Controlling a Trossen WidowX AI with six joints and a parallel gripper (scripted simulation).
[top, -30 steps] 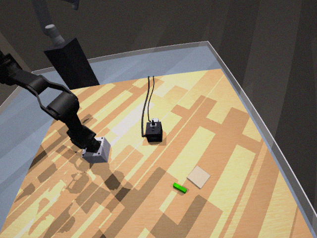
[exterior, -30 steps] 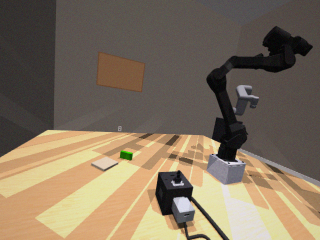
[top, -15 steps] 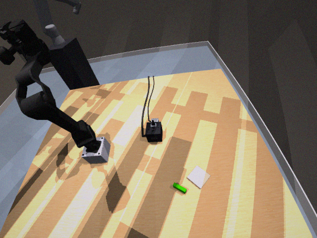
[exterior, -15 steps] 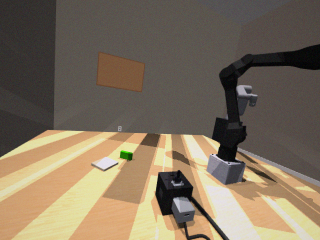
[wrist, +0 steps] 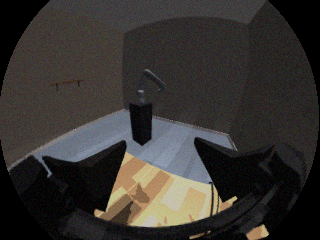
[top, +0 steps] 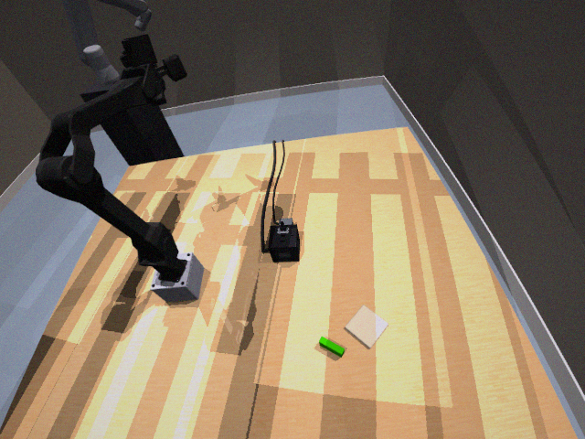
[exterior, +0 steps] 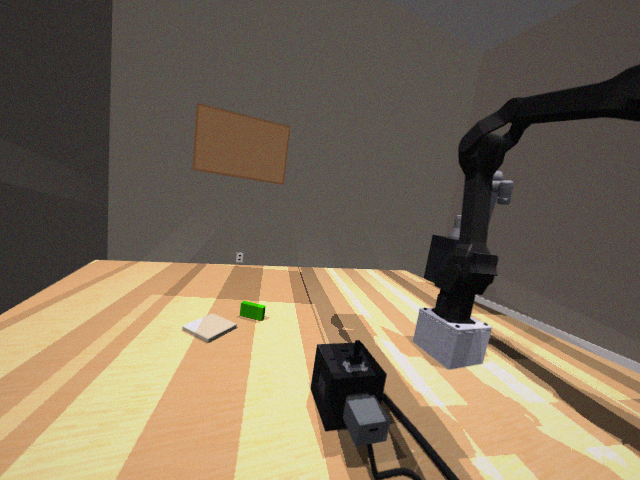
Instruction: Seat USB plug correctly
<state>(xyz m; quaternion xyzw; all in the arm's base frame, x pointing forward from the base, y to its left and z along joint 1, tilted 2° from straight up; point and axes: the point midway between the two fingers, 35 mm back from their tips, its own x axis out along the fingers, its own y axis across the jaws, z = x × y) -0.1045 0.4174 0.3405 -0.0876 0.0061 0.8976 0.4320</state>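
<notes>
Top view looks down obliquely from high above the table (top: pixel 425 283). Exterior view sits low, close behind the power cube (exterior: pixel 330 382), facing the far wall. Both share cube and arm base (top: pixel 182 283). Wrist view looks outward past its own fingers.

You see a matt wood-grain table top (top: pixel 406 264), a matt black plastic-looking power cube (top: pixel 284 248) — and a glossy green block (top: pixel 331 346).
</notes>
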